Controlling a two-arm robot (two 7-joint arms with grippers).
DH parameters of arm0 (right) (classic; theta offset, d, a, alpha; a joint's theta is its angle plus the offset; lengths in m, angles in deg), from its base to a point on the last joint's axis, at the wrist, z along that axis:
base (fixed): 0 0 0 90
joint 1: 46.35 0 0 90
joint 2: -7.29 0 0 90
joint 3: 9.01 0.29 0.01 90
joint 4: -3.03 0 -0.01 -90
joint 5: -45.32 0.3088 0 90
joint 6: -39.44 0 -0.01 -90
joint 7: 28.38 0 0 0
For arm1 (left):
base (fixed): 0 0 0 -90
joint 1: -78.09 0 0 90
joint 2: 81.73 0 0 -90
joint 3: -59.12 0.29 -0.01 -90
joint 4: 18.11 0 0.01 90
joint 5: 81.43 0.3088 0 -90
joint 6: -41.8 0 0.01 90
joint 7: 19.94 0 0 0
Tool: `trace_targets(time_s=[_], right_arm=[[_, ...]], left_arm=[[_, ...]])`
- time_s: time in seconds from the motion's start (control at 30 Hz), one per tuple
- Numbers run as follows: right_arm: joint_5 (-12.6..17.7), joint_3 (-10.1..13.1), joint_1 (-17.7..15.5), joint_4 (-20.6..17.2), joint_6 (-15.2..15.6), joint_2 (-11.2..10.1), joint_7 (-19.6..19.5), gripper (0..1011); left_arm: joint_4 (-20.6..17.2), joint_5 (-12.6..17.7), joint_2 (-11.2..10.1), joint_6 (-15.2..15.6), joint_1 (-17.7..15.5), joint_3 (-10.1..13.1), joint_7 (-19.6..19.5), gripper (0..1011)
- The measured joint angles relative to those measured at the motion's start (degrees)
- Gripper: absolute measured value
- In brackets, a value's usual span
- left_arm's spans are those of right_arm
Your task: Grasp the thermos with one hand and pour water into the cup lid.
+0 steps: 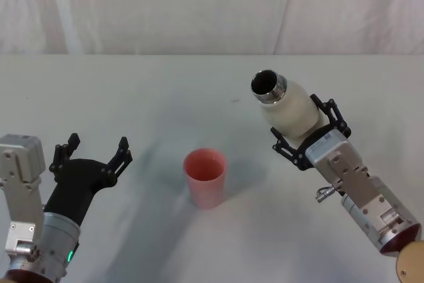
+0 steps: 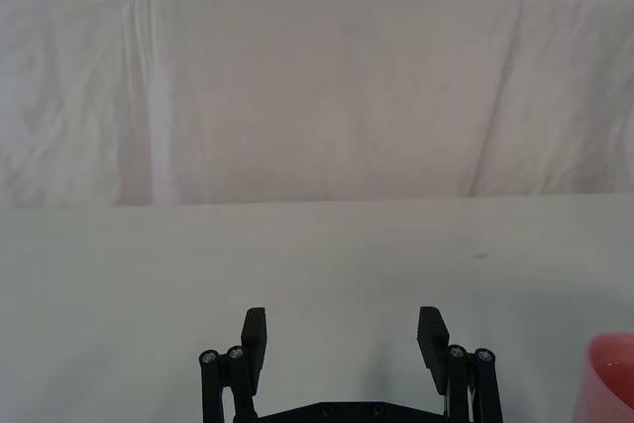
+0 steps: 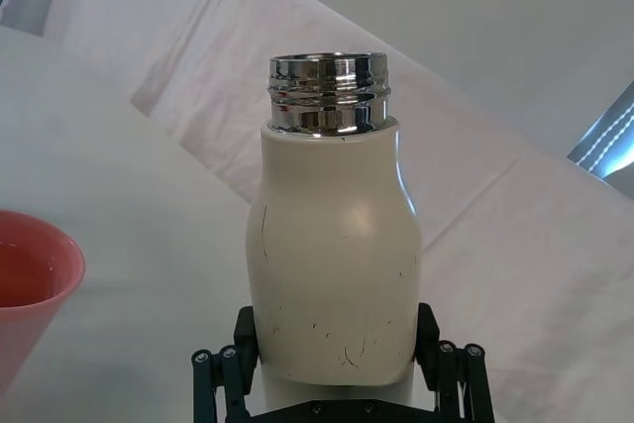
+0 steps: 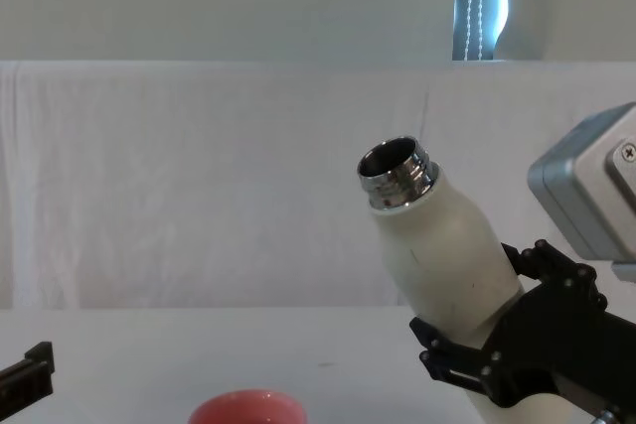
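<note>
Cream-white, silver-necked thermos (image 1: 289,108) is held aloft, tilted toward the salmon-pink cup lid (image 1: 205,177) on the white surface (image 1: 132,91), pinched by the right gripper (image 1: 306,132) fingers; the left gripper (image 1: 93,152) fingers are spread.

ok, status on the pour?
Right gripper shut on thermos, lifted, tilted toward cup lid. Left gripper open, idle at left. Path clear.

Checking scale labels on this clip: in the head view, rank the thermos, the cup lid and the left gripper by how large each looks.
1. thermos, held tilted in the right gripper.
2-3. open left gripper, then cup lid: the gripper looks larger, and it sits nearer the camera.
</note>
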Motion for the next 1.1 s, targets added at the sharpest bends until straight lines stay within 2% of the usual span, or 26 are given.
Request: trace_targets(time_s=[0.27, 0.57, 0.9, 1.1], right_arm=[[0.7, 0.2, -0.1, 0.0, -0.3, 0.2, 0.1, 955], [7.2, 2.4, -0.9, 0.9, -1.8, 2.2, 1.3, 955], [12.1, 3.8, -1.8, 1.7, -2.3, 3.1, 2.9, 955], [16.6, 5.0, -2.6, 1.9, -2.3, 3.8, 4.2, 955]], left_arm=[[0.0, 0.0, 0.0, 0.0, 0.0, 0.0, 0.0, 1001], [0.0, 0.0, 0.0, 0.0, 0.0, 0.0, 0.0, 1001], [0.0, 0.0, 0.0, 0.0, 0.0, 0.0, 0.0, 1001], [0.0, 0.0, 0.0, 0.0, 0.0, 0.0, 0.0, 1001]])
